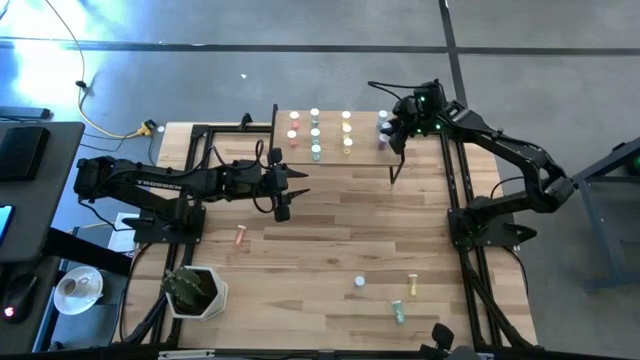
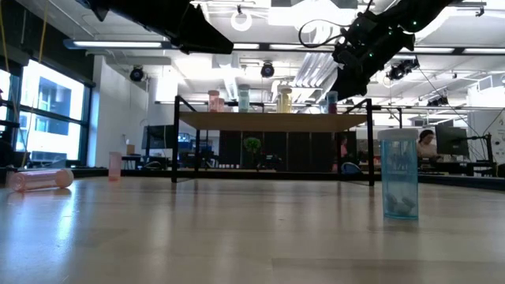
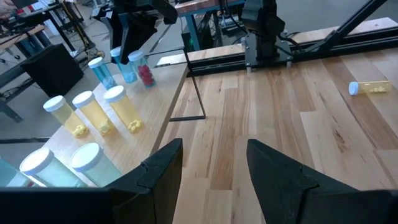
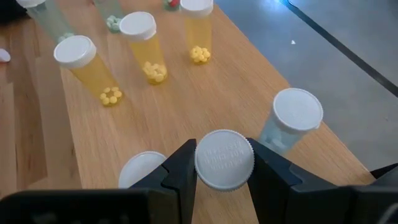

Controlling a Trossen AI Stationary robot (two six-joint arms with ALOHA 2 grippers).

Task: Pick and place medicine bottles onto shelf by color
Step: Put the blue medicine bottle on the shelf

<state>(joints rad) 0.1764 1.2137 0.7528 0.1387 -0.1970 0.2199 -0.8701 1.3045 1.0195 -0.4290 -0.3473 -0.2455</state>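
Note:
The shelf [image 1: 330, 150] stands at the table's far side, with medicine bottles in rows on it: yellow ones [image 4: 143, 38], a blue-grey one [image 4: 291, 119], pink and green ones [image 1: 315, 150]. My right gripper [image 4: 224, 157] hangs over the shelf's right end [image 1: 388, 135], shut on one upright bottle. My left gripper [image 1: 298, 185] hovers open above the table, left of the shelf's near edge, with nothing between its fingers [image 3: 214, 165]. More bottles are on the table: a pink one [image 1: 240, 236] and a yellow one [image 1: 410, 285] lie flat; a blue one [image 2: 398, 173] stands upright. My right gripper pinches the bottle's body just below its round white cap [image 4: 224, 180] between its two fingers [image 4: 181, 169], one on each side. The fingers slant down onto it from above. The bottle stays upright; the cap hides its body and base.
A white pot with a plant [image 1: 195, 290] stands at the table's near left corner. A green bottle [image 1: 398, 312] and another bottle [image 1: 359, 283] are on the near right part. Black frame rails [image 1: 455, 190] run along both table sides. Bare planks show in the middle.

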